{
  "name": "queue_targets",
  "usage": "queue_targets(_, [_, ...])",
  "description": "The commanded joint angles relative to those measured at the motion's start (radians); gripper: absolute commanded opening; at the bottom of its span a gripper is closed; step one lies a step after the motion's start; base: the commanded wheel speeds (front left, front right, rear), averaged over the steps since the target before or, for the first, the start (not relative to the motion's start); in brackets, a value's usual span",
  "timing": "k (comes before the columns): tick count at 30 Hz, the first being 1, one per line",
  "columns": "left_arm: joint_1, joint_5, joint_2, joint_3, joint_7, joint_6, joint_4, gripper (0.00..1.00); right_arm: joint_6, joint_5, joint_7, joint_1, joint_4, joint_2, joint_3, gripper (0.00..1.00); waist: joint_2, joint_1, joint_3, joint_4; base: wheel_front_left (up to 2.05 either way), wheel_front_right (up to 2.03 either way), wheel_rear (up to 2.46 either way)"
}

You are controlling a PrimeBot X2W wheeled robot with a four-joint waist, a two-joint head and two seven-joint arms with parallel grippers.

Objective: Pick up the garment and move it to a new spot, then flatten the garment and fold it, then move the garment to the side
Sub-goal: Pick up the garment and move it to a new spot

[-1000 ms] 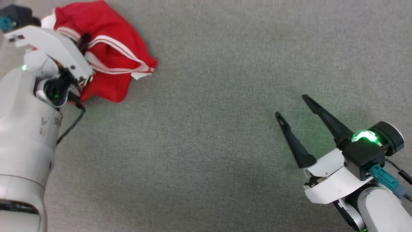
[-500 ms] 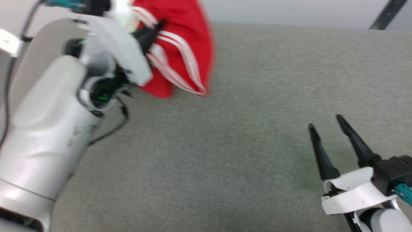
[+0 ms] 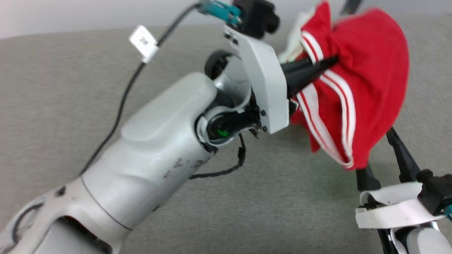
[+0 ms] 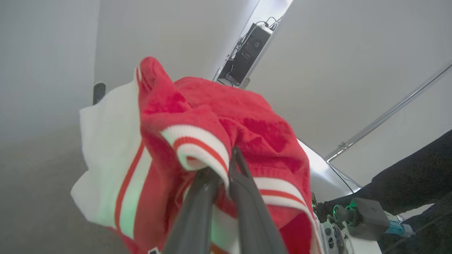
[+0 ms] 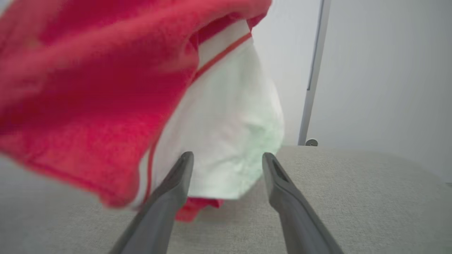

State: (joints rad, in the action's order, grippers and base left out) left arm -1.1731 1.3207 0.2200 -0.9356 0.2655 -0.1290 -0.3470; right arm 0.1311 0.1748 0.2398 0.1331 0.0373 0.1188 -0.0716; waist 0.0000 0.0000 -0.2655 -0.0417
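Left tool (image 3: 330, 62): closed on the garment (image 3: 367, 88). In the left wrist view its two dark fingers (image 4: 247, 197) stand almost together, pinching a fold of red cloth at the white striped trim (image 4: 197, 141).

Garment: bunched and hanging from the left tool, clear of the grey table (image 3: 70, 88), at the upper right of the head view. Red body and white bands with red stripes are visible. In the left wrist view a white sleeve (image 4: 106, 148) hangs to one side of the red cloth (image 4: 247, 116). No lettering can be read on the folds that show.

Right tool (image 3: 381, 158): open, fingers well apart, holding nothing. It stands low at the right, below the garment, whose lower edge covers its fingertips in the head view. In the right wrist view the white sleeve (image 5: 229, 116) hangs just beyond the gap between the fingers (image 5: 166, 197); contact cannot be told.

Labels: a white tag (image 3: 143, 42) sits on the black cable (image 3: 120, 106) running to the left wrist. It carries a dark printed mark, too blurred to read.
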Motion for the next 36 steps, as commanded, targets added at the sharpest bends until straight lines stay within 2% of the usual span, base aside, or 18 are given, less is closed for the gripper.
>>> queue_targets(1, [0.006, 0.029, -0.003, -0.016, -0.005, -0.003, -0.028, 0.00, -0.001, 0.003, 0.011, 0.028, -0.007, -0.012, -0.006, 1.00, 0.0000, 0.0000, -0.081, -0.089, 0.00, 0.00, 0.00])
queue_targets(5, [0.017, 0.046, 0.012, -0.069, -0.005, -0.003, -0.117, 0.00, -0.001, 0.013, 0.021, 0.066, -0.029, -0.026, -0.024, 1.00, 0.0000, 0.0000, -0.127, -0.139, 0.00, 0.00, 0.00])
queue_targets(9, [0.008, 0.014, 0.063, -0.144, -0.007, -0.003, -0.220, 0.00, -0.001, 0.024, 0.026, 0.094, -0.051, -0.040, -0.045, 1.00, 0.0000, 0.0000, -0.154, -0.175, 0.00, 0.00, 0.00])
queue_targets(18, [-0.023, -0.019, 0.147, -0.276, 0.030, 0.000, -0.365, 0.00, -0.001, 0.022, 0.026, 0.100, -0.042, -0.052, -0.043, 1.00, 0.0000, 0.0000, -0.164, -0.187, 0.00, 0.00, 0.00])
queue_targets(23, [-0.024, -0.075, 0.155, -0.336, 0.079, 0.001, -0.399, 0.00, -0.001, 0.015, 0.026, 0.112, -0.038, -0.055, -0.052, 1.00, 0.0000, 0.0000, -0.172, -0.186, 0.00, 0.00, 0.00])
queue_targets(28, [-0.018, -0.142, 0.146, -0.358, 0.146, 0.004, -0.428, 0.00, -0.001, 0.014, 0.026, 0.126, -0.035, -0.057, -0.061, 1.00, 0.0000, 0.0000, -0.184, -0.192, 0.00, 0.00, 0.00])
queue_targets(31, [-0.015, -0.161, 0.136, -0.361, 0.147, 0.004, -0.431, 0.00, -0.001, 0.017, 0.026, 0.126, -0.036, -0.058, -0.064, 1.00, 0.0000, 0.0000, -0.188, -0.196, 0.00, 0.00, 0.00])
queue_targets(32, [-0.014, -0.166, 0.134, -0.362, 0.141, 0.005, -0.429, 0.16, -0.001, 0.017, 0.026, 0.128, -0.037, -0.059, -0.064, 1.00, 0.0000, 0.0000, -0.188, -0.197, 0.00, 0.00, 0.00])
queue_targets(33, [-0.010, -0.164, 0.131, -0.362, 0.129, 0.004, -0.427, 0.42, -0.001, 0.017, 0.026, 0.128, -0.040, -0.059, -0.064, 1.00, 0.0000, 0.0000, -0.185, -0.197, 0.00, 0.00, 0.00])
queue_targets(34, [-0.009, -0.158, 0.129, -0.360, 0.126, 0.004, -0.426, 0.77, -0.001, 0.017, 0.026, 0.126, -0.041, -0.059, -0.062, 1.00, 0.0000, 0.0000, -0.182, -0.196, 0.00, 0.00, 0.00])
queue_targets(35, [-0.007, -0.145, 0.128, -0.360, 0.119, 0.004, -0.422, 1.00, -0.001, 0.016, 0.026, 0.125, -0.044, -0.059, -0.061, 1.00, 0.0000, 0.0000, -0.178, -0.195, 0.00, 0.00, 0.00])
queue_targets(36, [-0.008, -0.132, 0.127, -0.359, 0.103, 0.003, -0.420, 1.00, -0.001, 0.014, 0.026, 0.121, -0.046, -0.059, -0.060, 1.00, 0.0000, 0.0000, -0.170, -0.193, 0.00, 0.00, 0.00])
